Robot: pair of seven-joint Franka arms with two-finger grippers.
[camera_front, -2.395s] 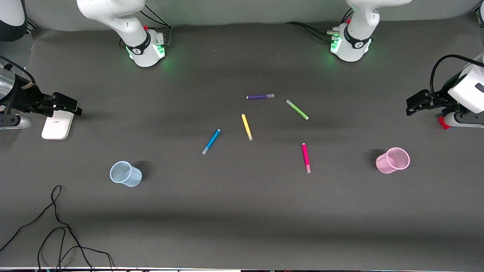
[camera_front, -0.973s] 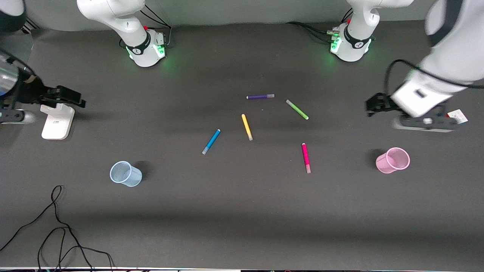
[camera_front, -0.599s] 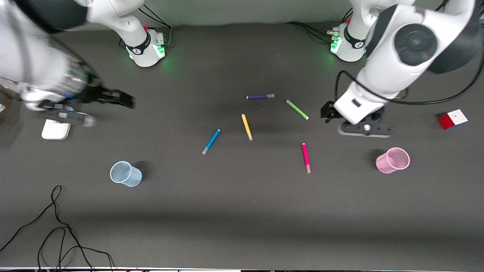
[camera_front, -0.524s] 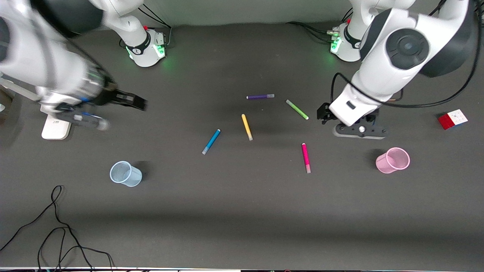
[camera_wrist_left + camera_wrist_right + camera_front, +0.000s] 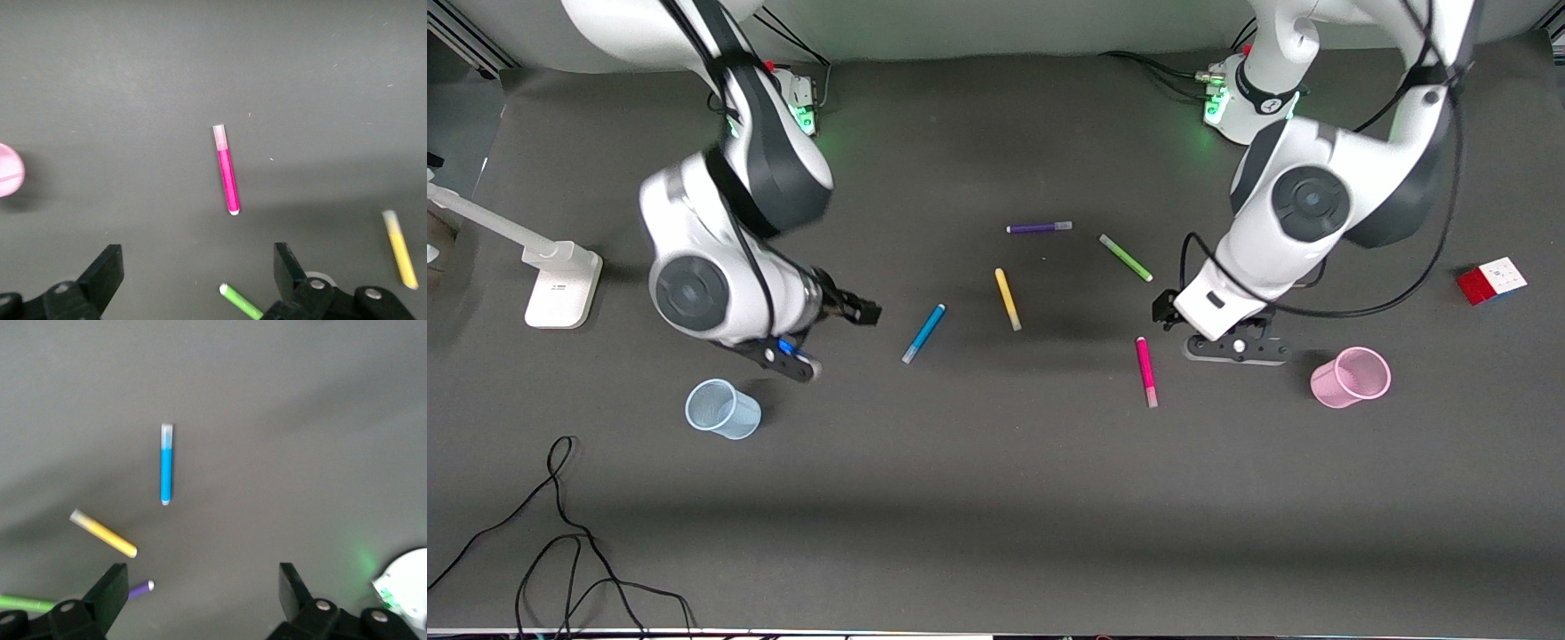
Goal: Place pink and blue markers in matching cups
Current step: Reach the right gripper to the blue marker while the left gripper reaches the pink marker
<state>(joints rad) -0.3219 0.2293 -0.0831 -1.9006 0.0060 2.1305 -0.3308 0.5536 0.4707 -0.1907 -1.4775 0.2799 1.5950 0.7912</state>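
The pink marker point(image 5: 1145, 372) lies on the dark table, also seen in the left wrist view point(image 5: 227, 170). The blue marker point(image 5: 923, 333) lies toward the right arm's end from it, also seen in the right wrist view point(image 5: 166, 463). The pale blue cup point(image 5: 720, 409) stands toward the right arm's end. The pink cup point(image 5: 1352, 377) stands toward the left arm's end, with its edge in the left wrist view point(image 5: 8, 170). My left gripper point(image 5: 1161, 308) point(image 5: 198, 273) is open and empty over the table between the green and pink markers. My right gripper point(image 5: 866, 313) point(image 5: 200, 590) is open and empty over the table beside the blue marker.
A yellow marker point(image 5: 1008, 300), a green marker point(image 5: 1126, 258) and a purple marker point(image 5: 1039, 228) lie farther from the camera than the pink and blue ones. A colour cube point(image 5: 1491, 280) sits at the left arm's end, a white stand point(image 5: 560, 284) at the right arm's end, a black cable point(image 5: 560, 533) near the front edge.
Both arms have swung in from the table's ends toward the middle. The left gripper now hangs near the pink marker, the right near the blue marker. Markers and cups have not moved.
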